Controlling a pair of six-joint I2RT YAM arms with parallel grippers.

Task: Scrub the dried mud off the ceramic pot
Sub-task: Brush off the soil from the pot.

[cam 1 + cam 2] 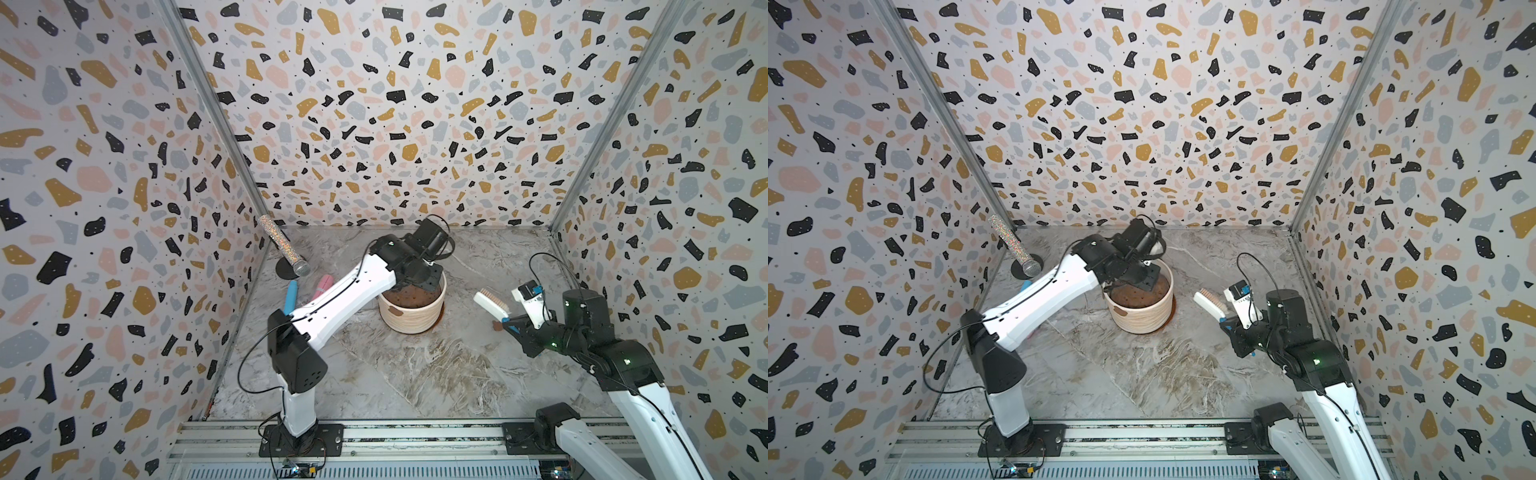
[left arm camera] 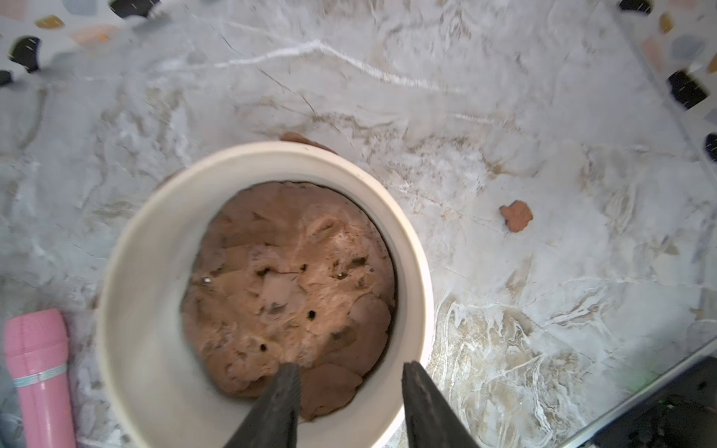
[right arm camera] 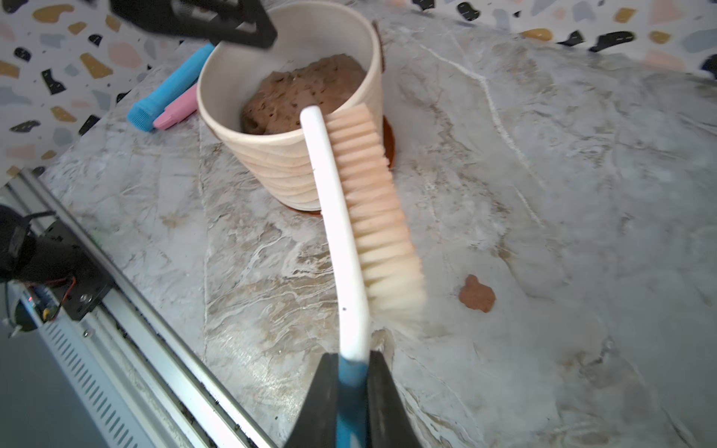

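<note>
Mid-table, toward the back, stands the pot: a wide cream cylinder with a smooth, matt rim band and horizontal ribs below. It sits on a flat terracotta saucer whose edge shows at one side. Lumpy brown soil, pitted with small dark holes, fills the pot partway. A patch of mud, flat and dark brown, clings to the outer wall just under the rim band. A second blotch, reddish and ragged-edged, lies loose on the marbled grey table, well apart from the pot. The left gripper hangs over the rim with its black jaws moderately apart, one tip above the soil and the other above the rim; contact cannot be judged. Its arm crosses the pot's left side in both top views. The right gripper clamps the blue handle end of a brush, which has a curved white plastic back and dense pale bristles and is held off to the pot's right. Behind the left arm lie a blue stick and a pink tube, near a glittery microphone.
</note>
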